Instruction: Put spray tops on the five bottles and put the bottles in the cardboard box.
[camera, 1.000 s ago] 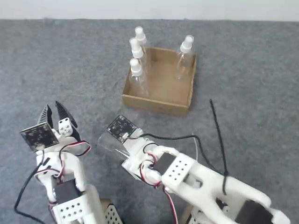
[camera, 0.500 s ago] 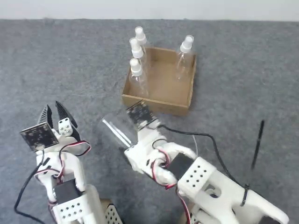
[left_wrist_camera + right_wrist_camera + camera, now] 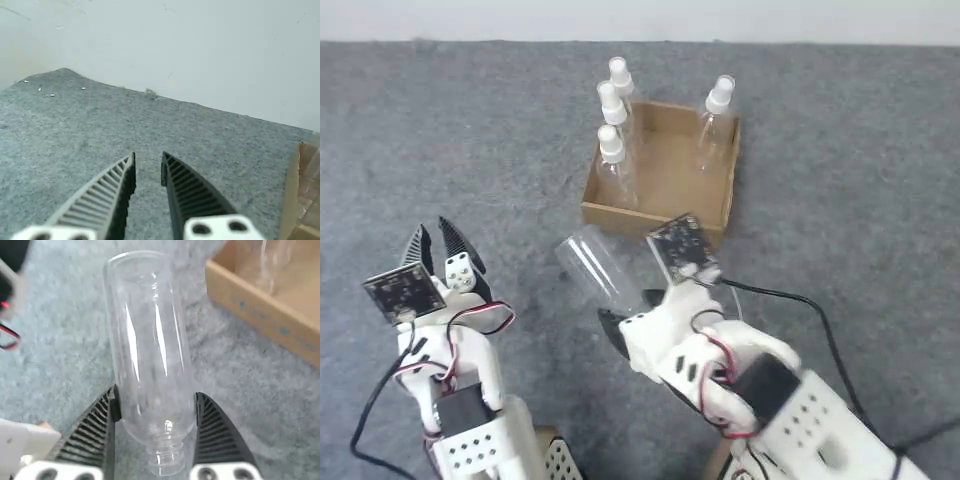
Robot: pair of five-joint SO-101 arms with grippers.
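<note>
**Item:** clear plastic bottle [image 3: 147, 340], threaded neck bare, no top fitted.
**Location:** held tilted over the grey carpeted counter [image 3: 470, 130], just in front of the brown cardboard box [image 3: 650, 222].
**Holder:** my right end effector [image 3: 156, 400], clamped on the bottle's body near the shoulder.
**Left end effector** [image 3: 148, 165]**:** empty, ribbed fingers a narrow gap apart, well apart from the box.
**Box contents:** four upright clear bottles with white spray tops [image 3: 611, 160].
**Hazards, as I judge them:**
- The smooth round wall may pivot or slip in a grip so near the neck.
- Its far end could clip the box wall or topple a capped bottle.
- Boxing it uncapped leaves the task short.
</note>
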